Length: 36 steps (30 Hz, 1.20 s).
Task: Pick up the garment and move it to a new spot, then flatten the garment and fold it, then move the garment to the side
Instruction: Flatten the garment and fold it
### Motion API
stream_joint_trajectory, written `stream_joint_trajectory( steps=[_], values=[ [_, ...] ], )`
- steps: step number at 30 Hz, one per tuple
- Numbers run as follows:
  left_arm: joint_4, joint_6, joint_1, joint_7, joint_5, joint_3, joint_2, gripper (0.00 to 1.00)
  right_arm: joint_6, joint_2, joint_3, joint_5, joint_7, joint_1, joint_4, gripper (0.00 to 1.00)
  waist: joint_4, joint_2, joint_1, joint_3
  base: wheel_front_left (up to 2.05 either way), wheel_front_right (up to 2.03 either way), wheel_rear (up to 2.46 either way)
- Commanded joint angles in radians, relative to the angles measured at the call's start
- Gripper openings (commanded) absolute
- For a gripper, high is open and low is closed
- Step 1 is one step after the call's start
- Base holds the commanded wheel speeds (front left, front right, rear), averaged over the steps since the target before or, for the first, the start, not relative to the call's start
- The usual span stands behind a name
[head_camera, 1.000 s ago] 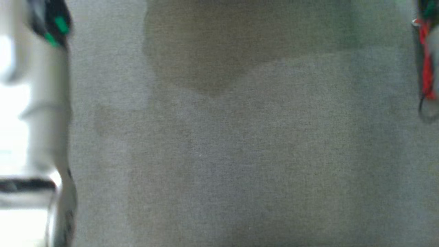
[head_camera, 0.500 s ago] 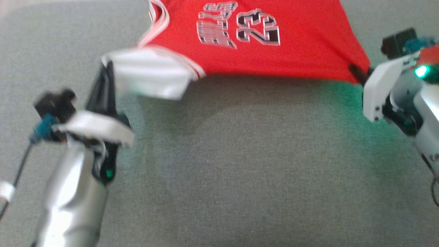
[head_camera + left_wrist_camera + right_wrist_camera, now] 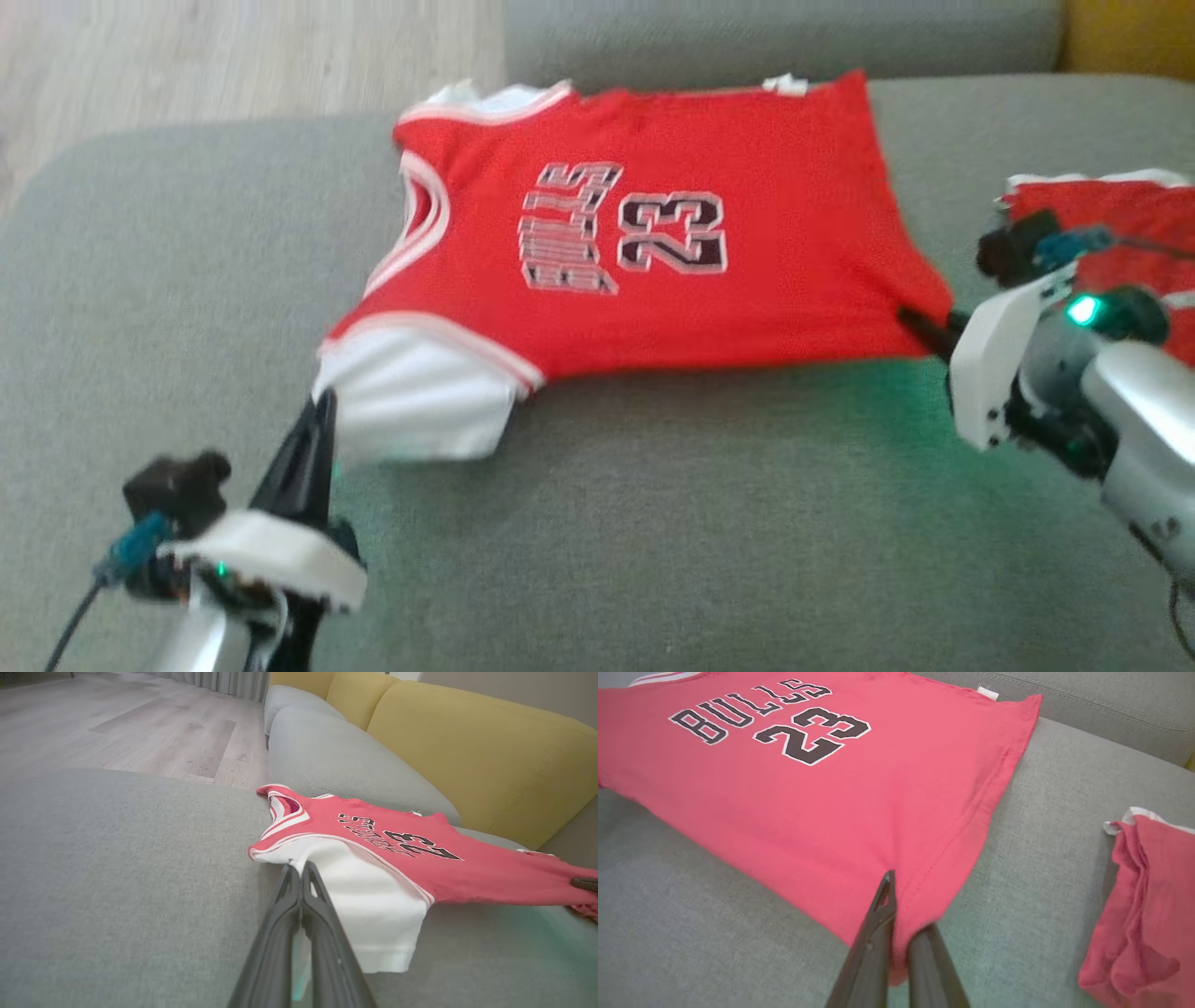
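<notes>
Grey sofa seat [image 3: 653,541] lies under everything, soft and wide. Far past the left jaws there is a pale wood floor [image 3: 117,732]. Big yellow cushions [image 3: 467,751] stand at the back of the sofa, up past the grey back.

The garment [image 3: 653,308] is a red shirt with short white sleeves. It lies between the two jaws, spread out on the seat with its front up. The word BULLS [image 3: 742,704] and the number 23 [image 3: 812,737] are on it in black with white edges. Its neck and arm holes have white stripes and sit on the left jaws' side. Its bottom edge is on the right jaws' side.

The left jaws are pressed together. Their tips are right at a white flap [image 3: 411,401] of the shirt, at the near corner, and they seem to pinch its edge. The flap hangs a bit past the tips and is the shirt's near sleeve.

The right jaws are pressed together too. They pinch the red bottom corner of the shirt, and red cloth is squeezed between the two dark fingers. From that corner the near edge of the shirt runs almost straight across to the left jaws.

A little green light [image 3: 1083,310] glows on the right arm, and the seat beside it looks green.

Just past the right jaws, on the side away from the shirt, another red cloth [image 3: 1143,905] lies bunched up on the seat. It has a thin white edge, and it does not touch the shirt.
</notes>
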Motion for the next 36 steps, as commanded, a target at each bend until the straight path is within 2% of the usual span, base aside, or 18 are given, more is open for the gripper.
stream_joint_trajectory(
  steps=[1,9,16,22,26,36],
  values=[
    [-0.060,0.012,-0.013,0.007,-0.007,0.047,0.034,0.00,-0.001,-0.022,0.004,0.010,-0.007,0.016,-0.027,0.00,-0.022,-0.0001,0.0002,-0.036,0.00,0.00,0.00],
    [-0.248,0.061,0.151,0.089,-0.027,0.039,0.057,0.00,-0.001,-0.060,0.022,0.069,0.029,0.100,-0.073,0.00,-0.041,-0.0001,0.0002,-0.072,0.00,0.00,0.00],
    [-0.310,0.089,0.190,0.111,-0.029,0.040,0.062,0.00,-0.001,-0.073,-0.019,0.080,-0.005,0.156,-0.118,0.00,-0.049,-0.0001,0.0002,-0.075,0.00,0.00,0.00],
    [-0.328,0.100,0.154,0.116,-0.028,0.057,0.074,0.00,-0.001,-0.063,-0.061,0.053,-0.001,0.163,-0.139,0.00,-0.055,-0.0001,0.0002,-0.049,0.00,0.00,0.00],
    [-0.323,0.092,0.115,0.130,-0.016,0.044,0.084,0.00,-0.001,-0.052,-0.097,0.034,0.011,0.158,-0.152,0.00,-0.055,-0.0001,0.0002,-0.020,0.00,0.00,0.00],
    [-0.236,0.077,-0.038,0.190,0.019,0.019,0.120,0.00,-0.001,-0.002,-0.192,0.006,0.087,0.115,-0.133,0.00,-0.058,-0.0001,0.0002,0.060,0.00,0.00,0.00]
  ],
)
